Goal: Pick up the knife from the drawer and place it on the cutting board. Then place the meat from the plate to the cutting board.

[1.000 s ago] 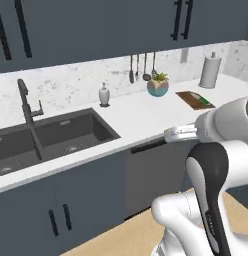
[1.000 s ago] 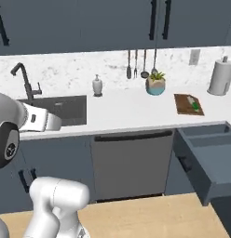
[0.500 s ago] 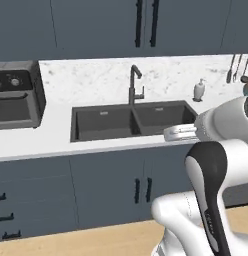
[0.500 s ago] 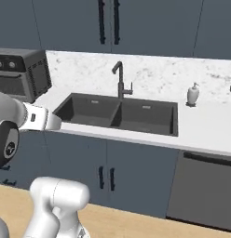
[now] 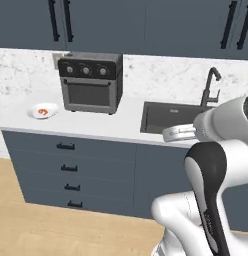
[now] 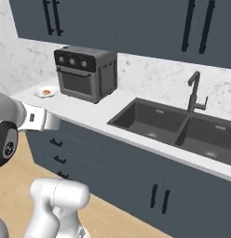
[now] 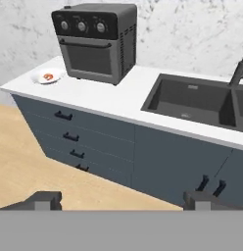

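Note:
A white plate (image 5: 52, 108) (image 6: 40, 93) (image 7: 39, 78) sits on the counter, left of a toaster oven. The small orange-red meat (image 5: 42, 112) (image 6: 46, 92) (image 7: 48, 76) lies in it. In the hand view my gripper (image 7: 124, 198) is open with nothing between its dark fingertips (image 7: 42, 198). It hangs in front of the lower cabinets, well short of the plate. The knife, the cutting board and the drawer are out of view.
A dark toaster oven (image 5: 91, 82) (image 6: 85, 73) (image 7: 96, 41) stands on the counter beside the plate. Right of it are a double sink (image 5: 176, 117) (image 6: 182, 128) (image 7: 197, 100) and a black faucet (image 5: 211, 85) (image 6: 194, 93). Closed cabinet fronts with black handles (image 7: 69, 137) sit below.
The base has driven left along the counter, so both base views slid from the board and dishwasher, past the sink, to the toaster oven and plate. The gripper stays open.

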